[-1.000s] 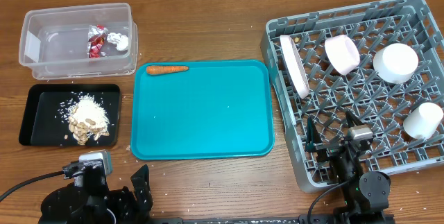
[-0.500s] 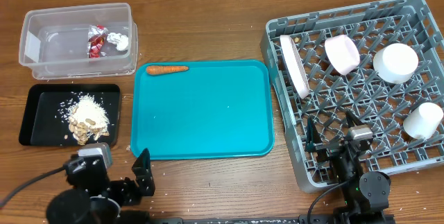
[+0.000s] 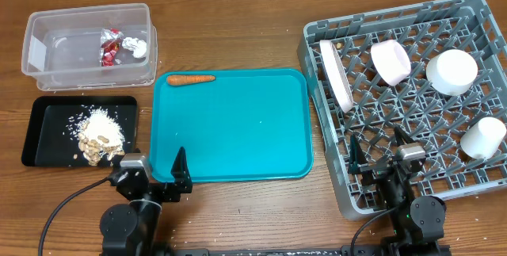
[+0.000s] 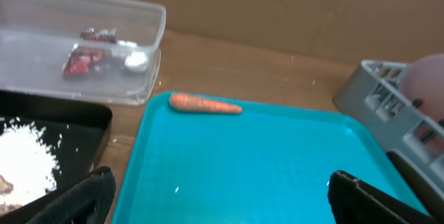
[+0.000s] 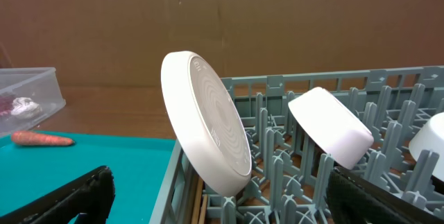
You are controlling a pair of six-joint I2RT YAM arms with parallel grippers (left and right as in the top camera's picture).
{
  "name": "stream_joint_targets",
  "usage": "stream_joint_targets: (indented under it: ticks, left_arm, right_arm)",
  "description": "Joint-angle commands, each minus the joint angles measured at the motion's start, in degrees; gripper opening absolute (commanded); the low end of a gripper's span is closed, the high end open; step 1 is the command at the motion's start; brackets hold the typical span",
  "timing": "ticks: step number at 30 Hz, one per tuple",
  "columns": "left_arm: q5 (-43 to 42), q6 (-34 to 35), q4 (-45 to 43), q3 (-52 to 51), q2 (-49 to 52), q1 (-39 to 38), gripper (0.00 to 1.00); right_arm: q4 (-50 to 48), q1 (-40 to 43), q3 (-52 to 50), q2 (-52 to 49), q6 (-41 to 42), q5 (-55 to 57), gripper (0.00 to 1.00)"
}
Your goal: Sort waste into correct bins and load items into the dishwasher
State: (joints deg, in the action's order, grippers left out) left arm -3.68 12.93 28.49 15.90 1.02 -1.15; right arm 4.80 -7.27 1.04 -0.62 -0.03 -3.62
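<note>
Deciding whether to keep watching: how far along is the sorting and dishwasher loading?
Done: wrappers in the clear tub, scraps in the black tray, plate, bowls and cup in the rack. In hand: nothing; left gripper and right gripper open. Left: one carrot on the teal tray.

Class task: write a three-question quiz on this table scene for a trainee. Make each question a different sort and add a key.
1. True or false: the carrot lies on the teal tray.
2. Count: how many dishes are in the grey rack?
3. Where are the foil wrappers? A) teal tray B) clear tub C) grey rack

Key: 1 true; 2 four (plate, pink bowl, white bowl, white cup); 3 B.
</note>
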Motion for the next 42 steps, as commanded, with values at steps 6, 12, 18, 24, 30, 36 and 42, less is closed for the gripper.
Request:
stream_joint_targets:
  ticks: [6,12,18,24,30,36,42]
  left_arm:
    - [-2.1,-14.9,-28.5,-11.2,-0.8,0.0,1.00]
    - [-2.9,-16.0,-26.8,-15.6,-0.8,0.0,1.00]
    - [-2.3,-12.7,-24.6,-15.6,-0.8,0.0,1.00]
    - [-2.3,-12.7,-24.6,-15.6,-0.8,0.0,1.00]
    - [-2.3,-12.7,-24.6,-15.6,-0.8,0.0,1.00]
    - [-2.3,-12.7,-24.6,-15.6,-0.8,0.0,1.00]
    - [-2.3,-12.7,-24.6,-15.6,-0.8,0.0,1.00]
  right_arm:
    - [-0.2,-0.4,-0.6,0.5,-0.2,-0.3,1.00]
    - [-0.2,-0.4,-0.6,0.5,-0.2,-0.3,1.00]
    - [-0.2,-0.4,-0.6,0.5,-0.2,-0.3,1.00]
    - [-0.2,-0.4,-0.6,0.5,-0.2,-0.3,1.00]
    - [-0.2,-0.4,-0.6,0.5,-0.2,-0.3,1.00]
    - [-0.2,-0.4,-0.6,0.5,-0.2,-0.3,1.00]
    - [-0.2,-0.4,-0.6,0.5,-0.2,-0.3,1.00]
